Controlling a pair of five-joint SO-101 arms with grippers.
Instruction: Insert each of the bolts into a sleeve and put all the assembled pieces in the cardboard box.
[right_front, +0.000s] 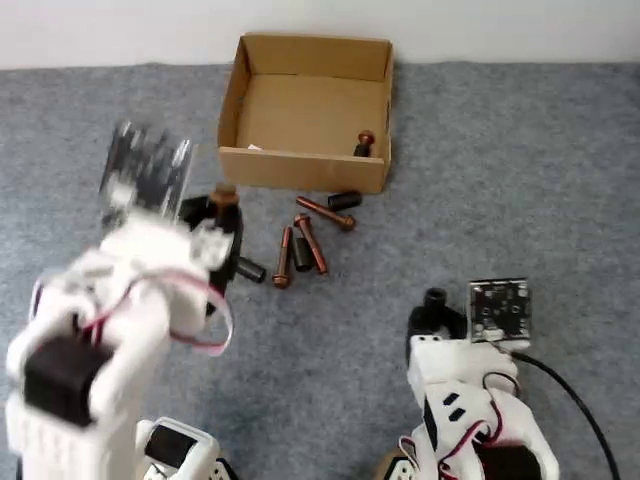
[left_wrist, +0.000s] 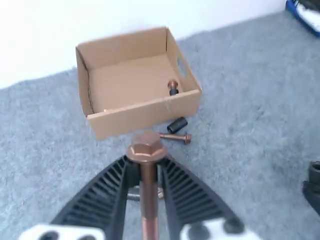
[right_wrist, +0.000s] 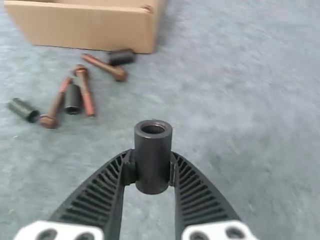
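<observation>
My left gripper (left_wrist: 146, 167) is shut on a copper bolt (left_wrist: 147, 192), head up, above the carpet just in front of the cardboard box (left_wrist: 135, 114). In the high view this bolt (right_front: 224, 198) sits at the left arm's tip. My right gripper (right_wrist: 152, 169) is shut on an upright black sleeve (right_wrist: 152, 150), bore facing up, at the near right (right_front: 435, 299). One assembled bolt-and-sleeve piece (right_front: 364, 143) stands in the box's right front corner. Three loose bolts (right_front: 325, 213) (right_front: 311, 243) (right_front: 284, 256) and three loose sleeves (right_front: 345, 199) (right_front: 302, 258) (right_front: 250, 270) lie in front of the box.
The box (right_front: 300, 168) stands at the back centre, against the white wall. Grey carpet covers the table. The loose parts cluster between the two arms, nearer the left one. Open carpet stretches to the right of the box and of the right arm.
</observation>
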